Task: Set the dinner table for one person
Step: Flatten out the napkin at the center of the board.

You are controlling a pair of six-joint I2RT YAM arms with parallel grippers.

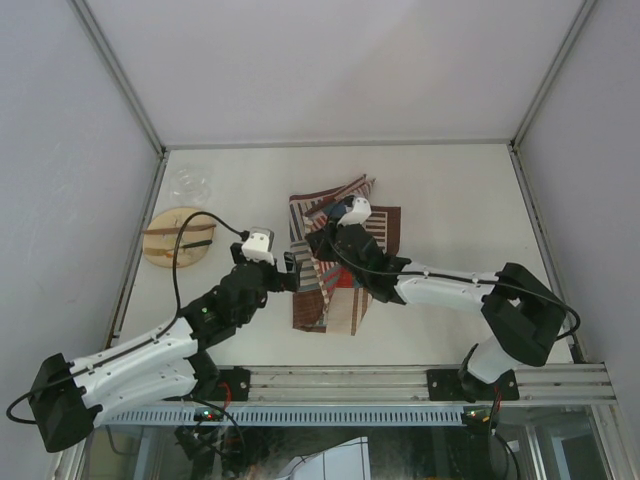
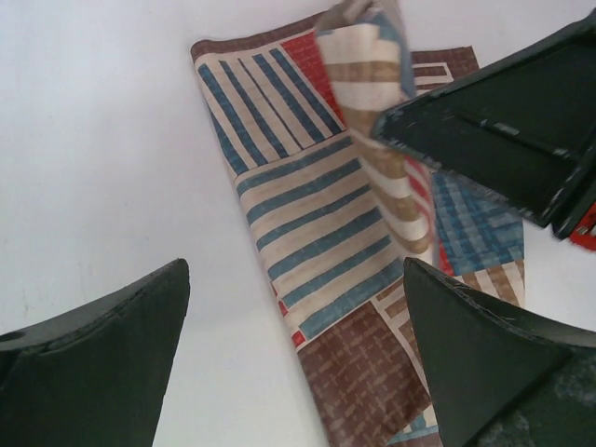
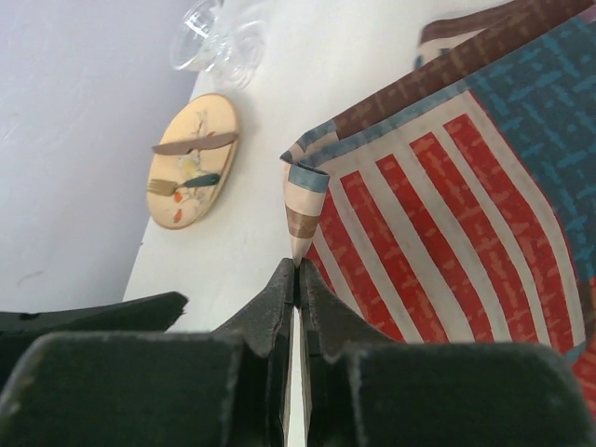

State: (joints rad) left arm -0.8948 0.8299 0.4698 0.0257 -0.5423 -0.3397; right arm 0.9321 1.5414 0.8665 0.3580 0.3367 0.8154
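The dinner table (image 1: 450, 190) is a white top with aluminium rails. A red, brown and blue striped placemat (image 1: 345, 290) lies crumpled and partly folded at its middle. My right gripper (image 3: 298, 266) is shut on a pointed fold of the placemat (image 3: 447, 205), lifting that corner off the surface; from above, this right gripper (image 1: 317, 245) hangs over the mat's left part. My left gripper (image 2: 293, 326) stands wide open well above the placemat's (image 2: 307, 205) left edge, holding nothing. The left gripper (image 1: 292, 265) sits close beside the right one.
A round wooden-coloured plate (image 1: 180, 237) with a fork and a knife lying on it rests near the left rail. A clear glass (image 1: 190, 185) lies behind it. The right gripper's black finger (image 2: 503, 130) crosses the upper right of the left wrist view.
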